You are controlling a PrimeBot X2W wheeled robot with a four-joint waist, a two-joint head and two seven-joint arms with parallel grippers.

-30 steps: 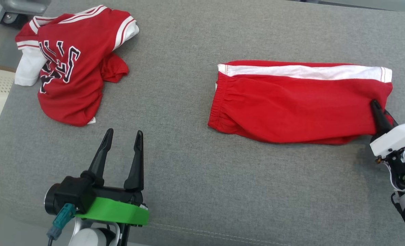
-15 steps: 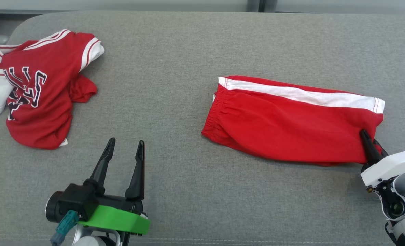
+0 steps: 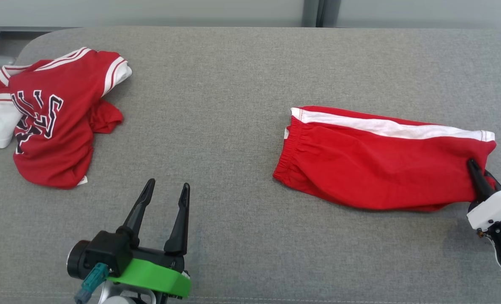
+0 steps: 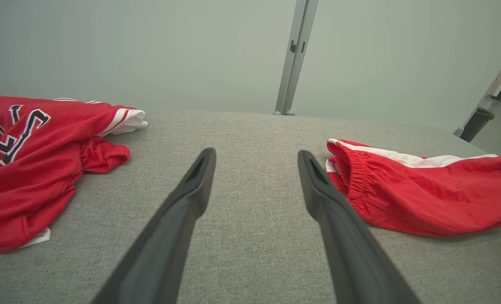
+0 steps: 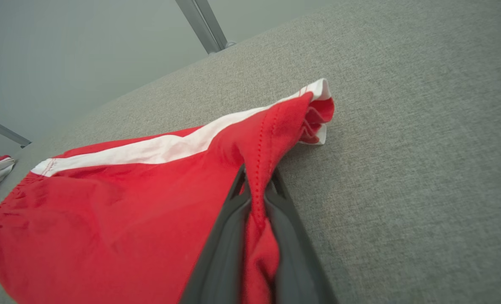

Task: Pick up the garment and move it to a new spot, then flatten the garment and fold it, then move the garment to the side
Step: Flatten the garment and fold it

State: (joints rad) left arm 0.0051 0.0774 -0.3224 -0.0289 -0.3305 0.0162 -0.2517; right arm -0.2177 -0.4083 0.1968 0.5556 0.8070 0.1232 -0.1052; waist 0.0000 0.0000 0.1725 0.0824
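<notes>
My right gripper (image 3: 478, 167) is closed tight on the red shorts (image 3: 381, 169). In the right wrist view a fold of the leg hem (image 5: 314, 112) stands pinched between my two fingers. The shorts lie on the right part of the grey padded surface (image 3: 233, 97), with the elastic waistband (image 3: 290, 147) toward the middle and the white stripe (image 3: 394, 128) along the far edge. They look already doubled, leg on leg, so I judge that the step in hand is moving the garment by this one corner.

My left gripper (image 3: 168, 183) has its jaws wide apart and holds nothing. It hovers above the surface, well apart from the shorts and from the red jersey (image 3: 52, 126) that lies crumpled at the far left.

To do this well, I think I should pull low and slowly along the long side of the shorts. Then the cloth slides flat behind the corner and the layers do not shift. If I lift high, the free waistband end may hang down and the fold may open. The pinch takes only a small piece of hem, so a sudden pull could make it slip out.
</notes>
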